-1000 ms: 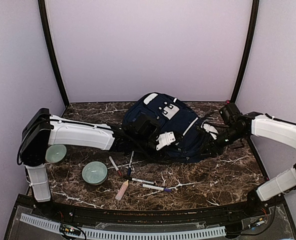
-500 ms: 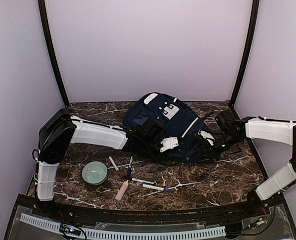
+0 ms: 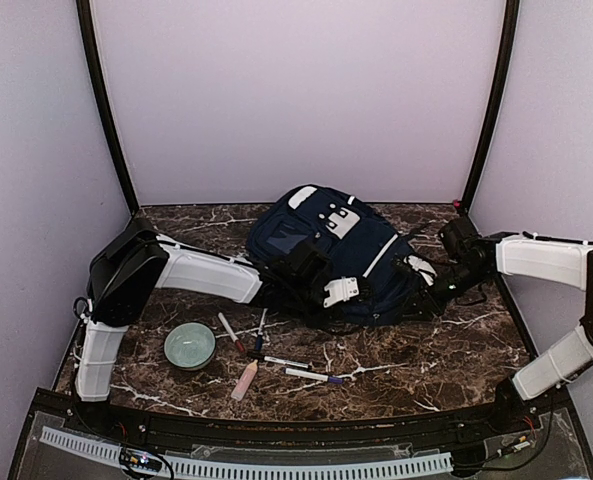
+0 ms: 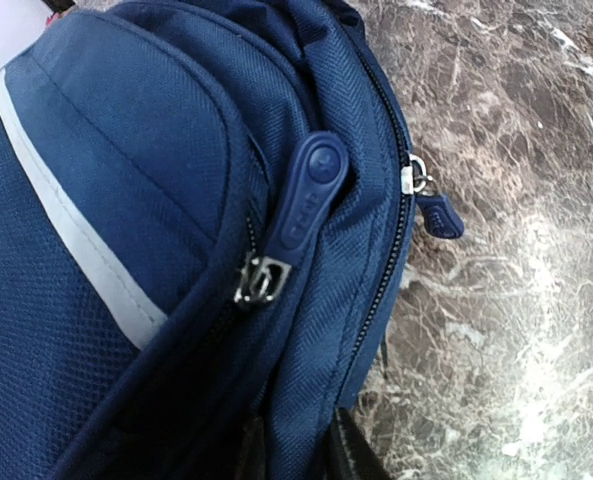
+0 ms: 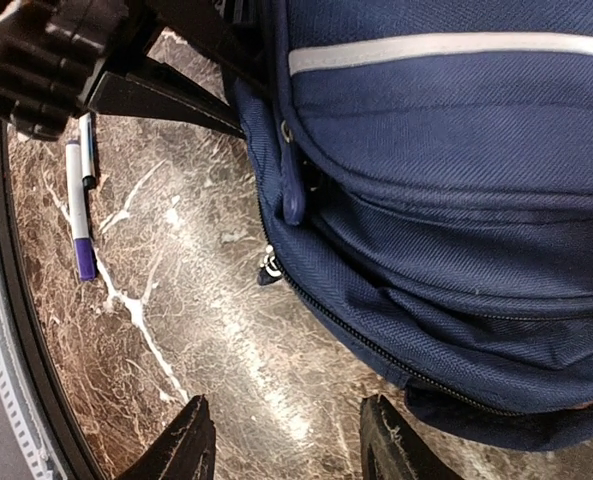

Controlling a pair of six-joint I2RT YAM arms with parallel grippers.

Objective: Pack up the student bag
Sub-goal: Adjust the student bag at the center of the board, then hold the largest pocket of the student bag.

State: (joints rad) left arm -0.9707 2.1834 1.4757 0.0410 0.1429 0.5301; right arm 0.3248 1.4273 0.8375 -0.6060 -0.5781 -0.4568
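Bag (image 3: 326,240) lies far centre on the surface (image 3: 426,360). Your left hand (image 4: 294,455) pinches the bag's near edge. Your right hand (image 5: 286,445) is spread over the surface, just beside the bag's right end.

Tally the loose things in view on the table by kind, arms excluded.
bag: 1
bowl: 1
pens: 4
pink tube: 1
Total: 7
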